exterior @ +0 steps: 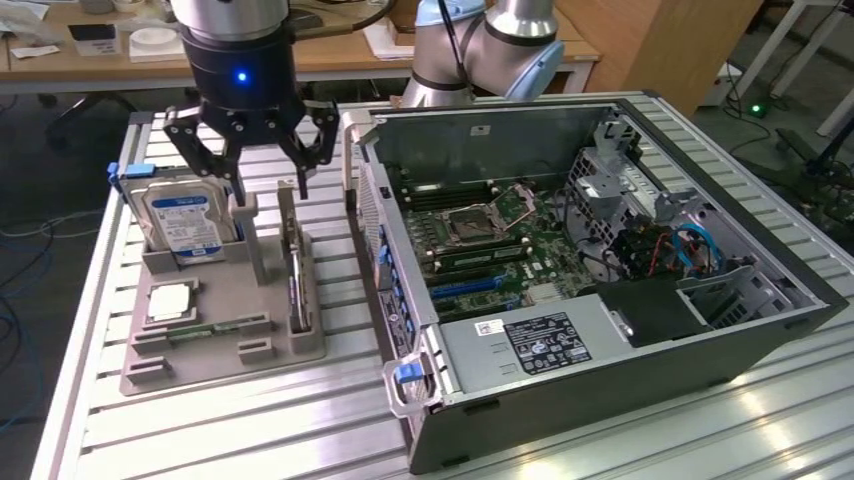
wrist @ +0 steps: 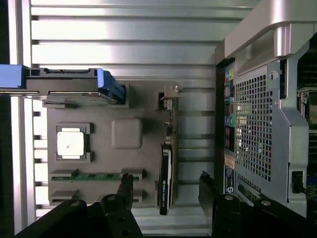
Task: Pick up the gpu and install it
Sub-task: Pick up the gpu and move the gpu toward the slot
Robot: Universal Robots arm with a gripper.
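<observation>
Hanging wide apart with nothing between them but air, the fingers [exterior: 228, 166] held no part at all; in the wrist view one finger [wrist: 125, 187] sat to each side of the gpu [wrist: 166, 184], clear of both its faces. From the exterior view the fingertips hovered just above the card's upper edge, near its metal bracket end, and whether one tip brushed that bracket could not be told.

The gpu [exterior: 295, 272] stood on its long edge in a slot of a grey holder [exterior: 243, 292], dark face and thin profile upright, not yet lifted. In the same holder [wrist: 104, 161], on the exterior view's left of the card, a blue-labelled hard drive [exterior: 186, 226] stood upright in its own slot; the wrist view showed that drive [wrist: 74, 87] edge-on. Nearer the holder's front lay a square processor chip [exterior: 171, 301] flat in a recess, seen pale in the wrist view [wrist: 72, 143], and beside it a narrow green memory stick [exterior: 211, 328] standing on its long edge.

Holder and an open computer case [exterior: 481, 140] rested on a slatted metal surface [exterior: 267, 425], the case just beside the holder on the exterior view's right, its perforated end [wrist: 257, 124] close to the card. Inside the case the motherboard [exterior: 494, 250] lay exposed, with a labelled power supply [exterior: 534, 342] at the near end
</observation>
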